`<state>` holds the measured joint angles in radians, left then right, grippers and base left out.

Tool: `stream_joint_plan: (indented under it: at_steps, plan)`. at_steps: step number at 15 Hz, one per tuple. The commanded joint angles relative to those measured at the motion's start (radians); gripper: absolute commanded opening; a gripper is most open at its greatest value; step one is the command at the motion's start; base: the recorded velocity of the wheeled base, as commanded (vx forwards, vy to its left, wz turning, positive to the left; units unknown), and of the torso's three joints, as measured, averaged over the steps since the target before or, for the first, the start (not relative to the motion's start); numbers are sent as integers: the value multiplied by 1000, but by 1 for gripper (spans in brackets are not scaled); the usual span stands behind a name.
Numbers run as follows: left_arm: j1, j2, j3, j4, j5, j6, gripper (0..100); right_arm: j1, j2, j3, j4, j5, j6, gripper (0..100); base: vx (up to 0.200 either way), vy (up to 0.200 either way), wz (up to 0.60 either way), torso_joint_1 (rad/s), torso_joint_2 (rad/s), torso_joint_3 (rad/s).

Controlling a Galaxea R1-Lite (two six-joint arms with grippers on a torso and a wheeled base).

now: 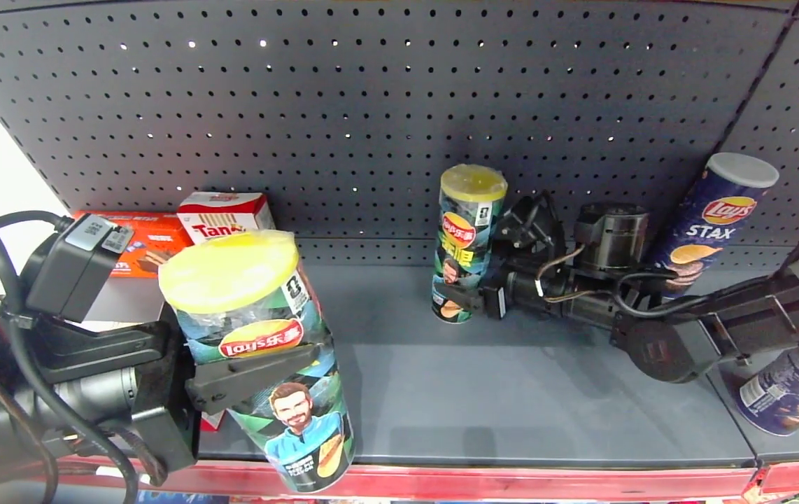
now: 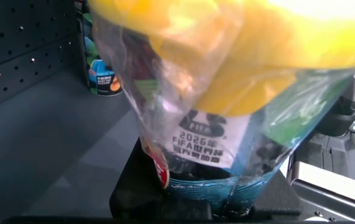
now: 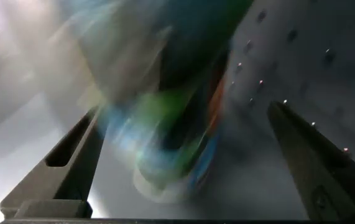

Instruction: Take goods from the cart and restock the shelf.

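Note:
On the grey shelf (image 1: 511,378), a green chips can with a yellow lid (image 1: 466,245) stands upright near the pegboard back. My right gripper (image 1: 466,297) is at its lower part, open. In the right wrist view the can (image 3: 171,124) lies between the two spread fingers (image 3: 71,155), apart from both. At the shelf's front left, my left gripper (image 1: 266,371) is shut on a second, tilted can of the same kind (image 1: 266,336). The left wrist view shows this held can (image 2: 227,93) up close and the standing can (image 2: 106,78) farther off.
A blue chips can (image 1: 714,217) stands near the back wall at the right. Another blue can (image 1: 798,392) stands at the far right. An orange box (image 1: 140,241) and a white-and-red box (image 1: 228,213) sit at the back left. The shelf has a red front edge (image 1: 511,483).

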<state>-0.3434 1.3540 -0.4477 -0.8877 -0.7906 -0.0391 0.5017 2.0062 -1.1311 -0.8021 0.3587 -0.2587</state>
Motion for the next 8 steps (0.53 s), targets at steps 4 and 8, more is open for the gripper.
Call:
stream_joint_plan:
  at_steps: [4, 8]
  plan:
    - [0, 0, 6, -1, -1, -1, 0, 0, 85, -110, -19, -12, 19, 100, 0, 0, 0, 0, 0, 0]
    - [0, -1, 6, -1, 1, -1, 0, 1, 72, -93, -51, -11, 27, 0, 0, 0, 0, 0, 0, 0]
